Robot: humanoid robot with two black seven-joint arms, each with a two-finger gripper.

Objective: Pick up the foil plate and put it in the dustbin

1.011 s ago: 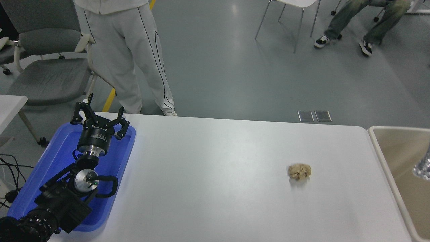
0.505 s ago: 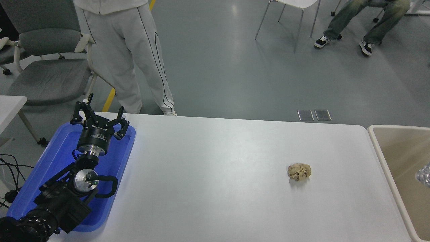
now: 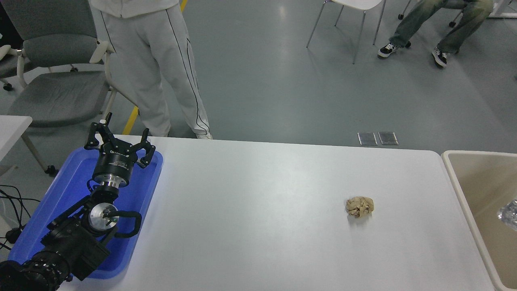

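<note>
left arm [image 3: 76, 230] parked over blue tray [image 3: 60, 198], pincer [image 3: 119, 142] spread.

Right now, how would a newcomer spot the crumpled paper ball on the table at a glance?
Start at the white table and go toward its right end, short of the beige dustbin at the right edge. The paper ball lies there alone on bare tabletop: small, tan and wrinkled, unlike the big smooth blue tray far left.
</note>
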